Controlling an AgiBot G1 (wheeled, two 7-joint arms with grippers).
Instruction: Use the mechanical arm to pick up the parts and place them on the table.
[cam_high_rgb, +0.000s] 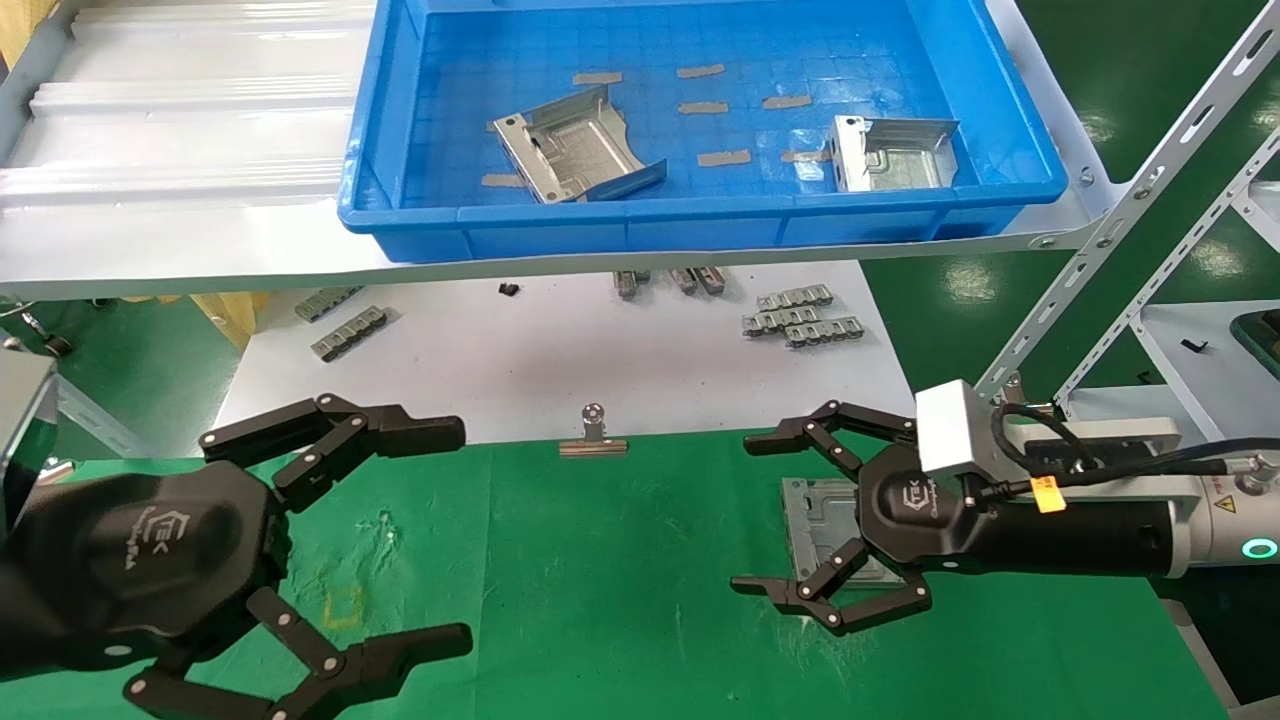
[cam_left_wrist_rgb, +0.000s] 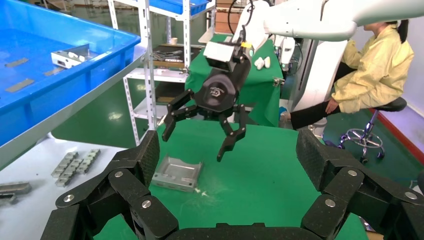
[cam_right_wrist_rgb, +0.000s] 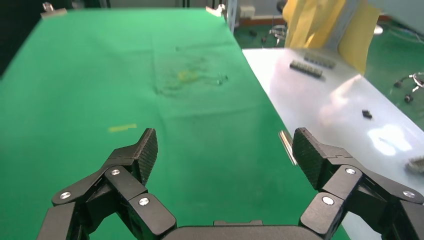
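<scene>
One silver part (cam_high_rgb: 822, 522) lies flat on the green table (cam_high_rgb: 600, 580) under my right gripper (cam_high_rgb: 748, 515), which is open and empty well above it. The left wrist view shows that part (cam_left_wrist_rgb: 177, 173) on the cloth with the right gripper (cam_left_wrist_rgb: 192, 143) raised over it. Two more parts (cam_high_rgb: 575, 150) (cam_high_rgb: 890, 155) lie in the blue bin (cam_high_rgb: 700, 215) on the shelf. My left gripper (cam_high_rgb: 460, 535) is open and empty over the left of the table. The right wrist view shows only green cloth (cam_right_wrist_rgb: 150, 100) between its pads.
Grey toothed clip strips (cam_high_rgb: 800, 315) (cam_high_rgb: 345, 330) lie on the white board (cam_high_rgb: 560, 350) behind the cloth. A binder clip (cam_high_rgb: 593, 440) holds the cloth's far edge. A slanted metal rack frame (cam_high_rgb: 1150, 200) stands at the right. A seated person (cam_left_wrist_rgb: 370, 65) is beyond the table.
</scene>
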